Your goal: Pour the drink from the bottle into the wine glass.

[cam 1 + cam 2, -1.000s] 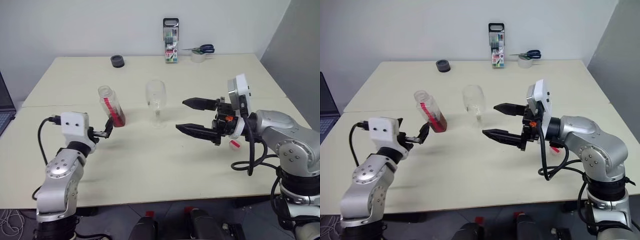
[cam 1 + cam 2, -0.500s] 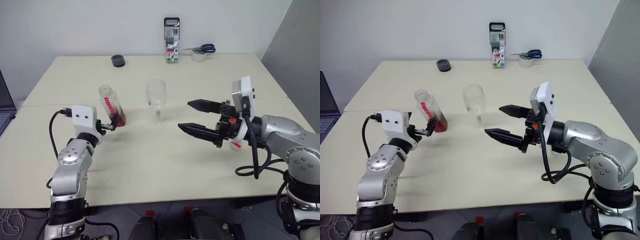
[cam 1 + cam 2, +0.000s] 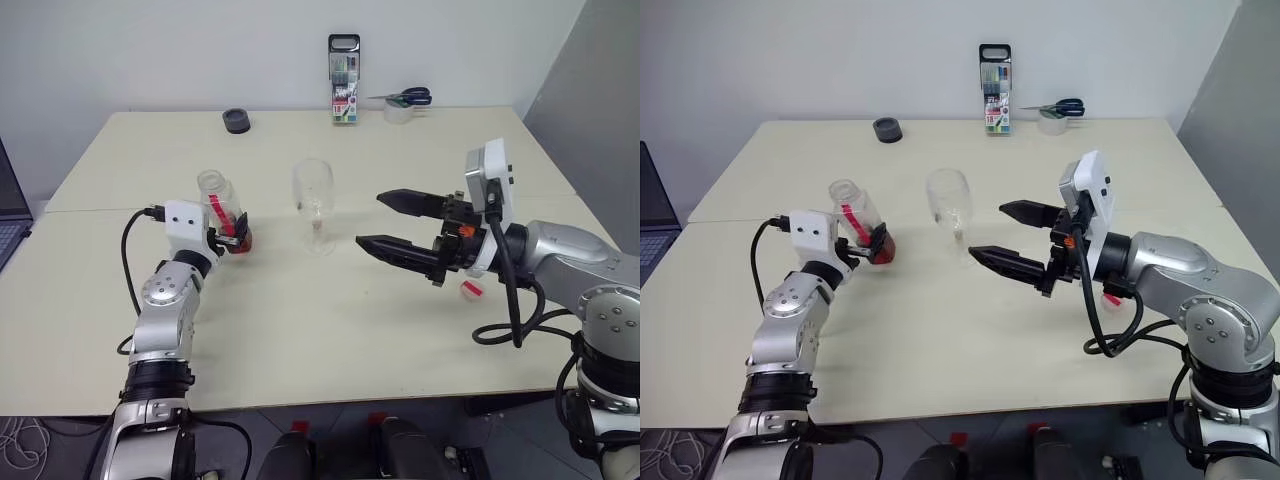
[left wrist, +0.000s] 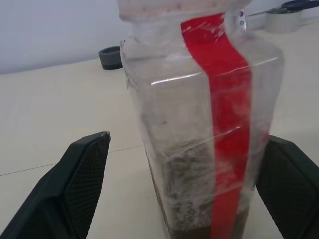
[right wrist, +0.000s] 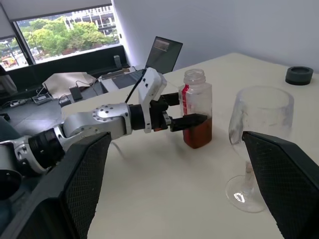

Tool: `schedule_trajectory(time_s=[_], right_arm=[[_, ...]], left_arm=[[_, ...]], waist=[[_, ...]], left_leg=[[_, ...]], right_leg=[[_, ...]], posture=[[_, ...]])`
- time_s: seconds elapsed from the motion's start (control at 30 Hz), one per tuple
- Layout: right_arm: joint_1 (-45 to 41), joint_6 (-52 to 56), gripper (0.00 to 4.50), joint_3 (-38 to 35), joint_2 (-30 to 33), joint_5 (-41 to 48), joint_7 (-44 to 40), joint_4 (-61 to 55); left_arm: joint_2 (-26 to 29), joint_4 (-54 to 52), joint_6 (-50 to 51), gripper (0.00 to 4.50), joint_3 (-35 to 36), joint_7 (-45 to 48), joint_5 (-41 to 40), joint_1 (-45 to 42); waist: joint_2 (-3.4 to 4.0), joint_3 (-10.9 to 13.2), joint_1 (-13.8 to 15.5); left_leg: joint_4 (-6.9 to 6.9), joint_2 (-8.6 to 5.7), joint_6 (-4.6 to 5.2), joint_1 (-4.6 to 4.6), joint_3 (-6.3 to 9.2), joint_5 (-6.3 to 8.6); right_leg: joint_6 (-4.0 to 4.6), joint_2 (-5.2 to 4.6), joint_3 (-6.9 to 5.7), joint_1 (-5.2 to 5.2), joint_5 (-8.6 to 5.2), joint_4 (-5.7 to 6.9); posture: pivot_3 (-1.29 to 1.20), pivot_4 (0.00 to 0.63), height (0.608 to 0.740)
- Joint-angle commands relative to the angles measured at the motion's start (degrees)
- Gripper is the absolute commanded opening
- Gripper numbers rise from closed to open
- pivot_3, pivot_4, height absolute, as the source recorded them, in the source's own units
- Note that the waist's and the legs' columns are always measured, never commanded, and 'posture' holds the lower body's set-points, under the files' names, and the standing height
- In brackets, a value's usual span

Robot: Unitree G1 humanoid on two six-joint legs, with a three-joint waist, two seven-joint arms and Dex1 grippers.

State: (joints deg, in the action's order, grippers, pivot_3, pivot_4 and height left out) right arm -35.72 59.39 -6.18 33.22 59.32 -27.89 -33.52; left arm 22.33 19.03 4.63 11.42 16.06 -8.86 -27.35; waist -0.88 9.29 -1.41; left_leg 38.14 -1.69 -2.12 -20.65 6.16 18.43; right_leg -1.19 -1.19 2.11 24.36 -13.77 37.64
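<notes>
Bottle [image 3: 222, 208] is standing uncapped between the left gripper's [image 3: 235, 232] open fingers; right gripper [image 3: 385, 222] is hovering open beside the glass [image 3: 313, 200].

My left gripper [image 3: 232, 234] is straddling the bottle [image 3: 222, 208], jaws spread to either side of it with slim gaps. At its three o'clock, the wine glass [image 3: 314, 200] is standing apart, leaving open worktop [image 3: 300, 320] between. My right gripper [image 3: 382, 222] is hanging open beside the glass at four o'clock. The marker pack [image 3: 342, 82] and tape roll [image 3: 398, 112] are sitting far off at twelve.
</notes>
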Motion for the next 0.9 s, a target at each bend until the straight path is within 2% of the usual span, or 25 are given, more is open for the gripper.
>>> schedule_trajectory(time_s=[0.03,0.07,0.17,0.4,0.67,0.9], right_arm=[[-3.0,0.8,4.48,-1.1,0.0,3.4,3.4,-2.1],[-3.3,1.0,4.48,-1.0,0.0,3.9,4.0,-2.1],[-4.3,1.4,4.5,-0.9,0.2,5.5,6.3,-2.5],[-3.2,0.2,4.5,-0.5,0.5,6.0,7.7,-2.4],[0.5,-4.6,4.5,0.1,1.2,0.4,4.0,-1.2],[4.5,-18.3,4.5,4.1,-0.5,-16.2,2.7,-0.2]], left_arm=[[0.2,4.5,-5.1,4.5,-0.5,1.2,0.8,-3.8],[0.2,5.8,-5.9,4.5,-0.5,1.5,1.0,-4.4],[-0.2,9.7,-7.6,3.9,0.1,1.4,0.5,-6.1],[-0.2,10.4,-8.3,1.75,0.8,1.8,-0.2,-5.3],[0.7,7.4,-6.1,1.64,-1.3,1.0,2.6,-4.0],[5.1,8.5,-6.3,1.64,-6.5,6.6,6.9,-15.2]], waist=[[0.0,0.0,0.0],[-0.01,0.0,0.0],[-0.01,0.0,0.0],[-0.01,0.0,-0.1],[-0.02,0.0,-0.1],[-0.17,0.1,-0.1]], left_leg=[[0.01,0.0,0.0,-0.03,0.0,0.0],[0.01,0.0,0.0,-0.04,0.01,0.0],[0.01,-0.01,0.0,-0.07,0.01,0.0],[0.01,-0.01,0.0,-0.1,0.03,0.0],[0.01,-0.01,0.0,-0.09,0.0,0.0],[0.07,-0.03,0.0,-0.17,0.06,-0.01]], right_leg=[[0.0,0.0,0.0,0.03,0.0,0.01],[0.0,0.0,-0.01,0.04,0.0,0.02],[0.0,-0.02,-0.01,0.05,0.0,0.0],[0.0,-0.03,0.0,0.08,0.0,0.01],[-0.01,-0.03,0.01,0.09,0.0,0.03],[-0.01,-0.01,-0.11,0.12,0.0,0.07]], posture=[[0.0,0.15,0.74],[0.0,0.15,0.74],[0.0,0.15,0.74],[0.0,0.15,0.74],[0.0,0.15,0.74],[0.0,0.15,0.74]])
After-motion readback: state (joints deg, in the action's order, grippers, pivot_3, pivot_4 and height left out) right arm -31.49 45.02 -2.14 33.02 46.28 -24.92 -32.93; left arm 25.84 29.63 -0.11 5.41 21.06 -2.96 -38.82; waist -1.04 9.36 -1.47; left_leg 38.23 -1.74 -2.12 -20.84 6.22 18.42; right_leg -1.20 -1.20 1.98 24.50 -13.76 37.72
